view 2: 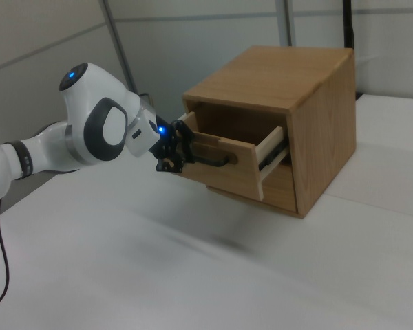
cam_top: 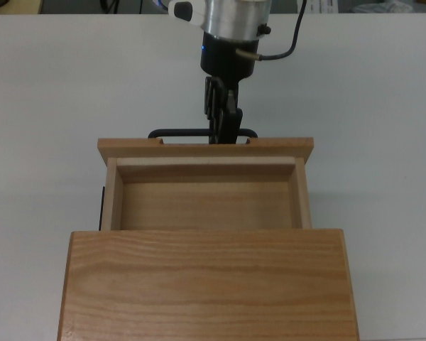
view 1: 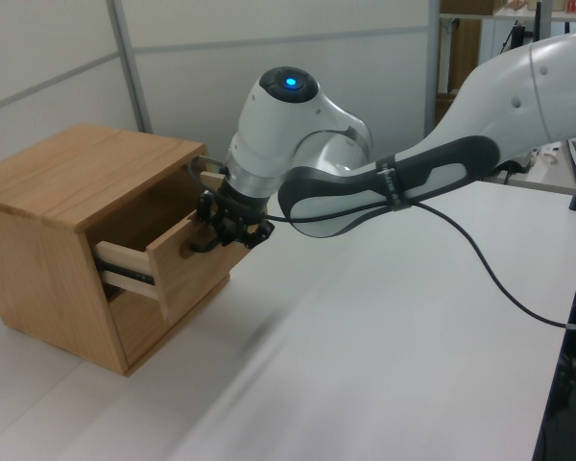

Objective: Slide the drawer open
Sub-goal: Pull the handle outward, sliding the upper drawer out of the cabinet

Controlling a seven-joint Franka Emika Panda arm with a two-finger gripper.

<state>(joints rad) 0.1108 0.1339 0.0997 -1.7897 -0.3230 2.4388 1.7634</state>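
Observation:
The drawer is a light wooden tray, pulled well out of the wooden cabinet toward the top view's upper edge; its inside is bare. It also shows as the drawer in the left view and the drawer in the right view. A black bar handle runs along its front panel. My gripper is shut on the middle of that handle. The same grip shows at the gripper and the gripper.
The cabinet stands on a white table. A black cable hangs from the arm over the table. Dark slide rails show at the drawer's side. Wall panels stand behind the cabinet.

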